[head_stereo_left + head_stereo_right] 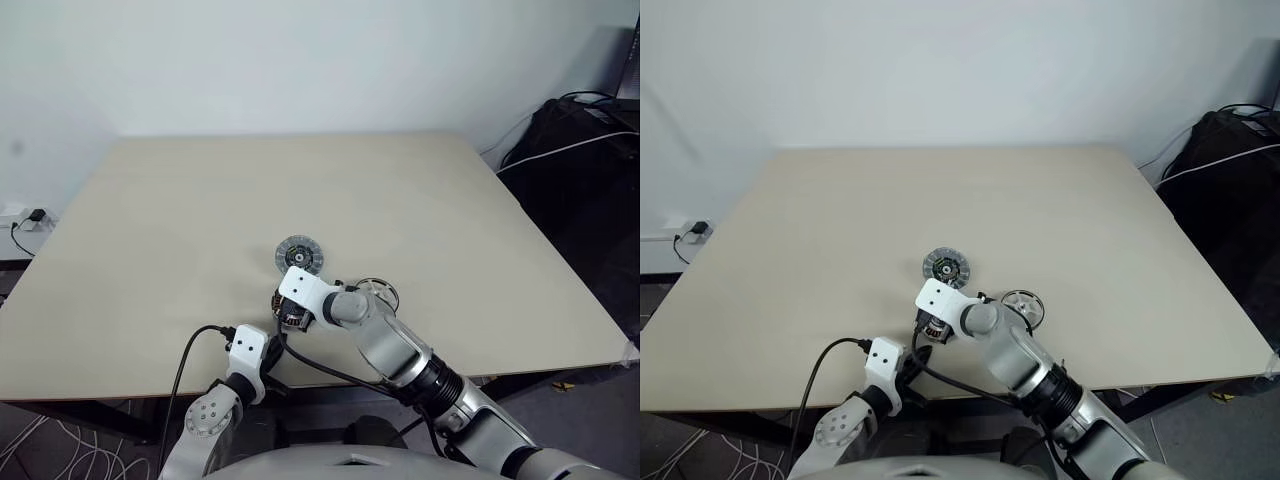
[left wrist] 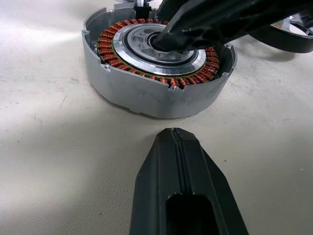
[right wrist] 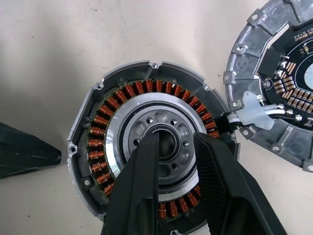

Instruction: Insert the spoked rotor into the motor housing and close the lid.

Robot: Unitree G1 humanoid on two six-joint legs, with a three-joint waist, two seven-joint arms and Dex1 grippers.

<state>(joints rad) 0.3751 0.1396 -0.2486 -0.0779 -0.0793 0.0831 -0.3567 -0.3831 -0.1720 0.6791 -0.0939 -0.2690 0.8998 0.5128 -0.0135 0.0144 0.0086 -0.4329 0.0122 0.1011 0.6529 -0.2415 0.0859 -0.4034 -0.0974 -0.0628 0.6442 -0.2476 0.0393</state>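
Motor housing (image 3: 151, 156), the round grey shell with copper windings ringing a silver centre, sits near the table's (image 1: 150, 200) front edge at lower centre, with the right gripper (image 3: 177, 142) narrowly parted over its hub and the left gripper (image 2: 177, 134) pinched shut just beside it. Looks like we're pre-insertion: the black-rimmed silver spoked rotor (image 1: 380, 292) lies untouched just right, and next is closing the right gripper at the housing. Ribbed grey lid (image 1: 299, 255) waits just behind; plenty of open tabletop beyond.
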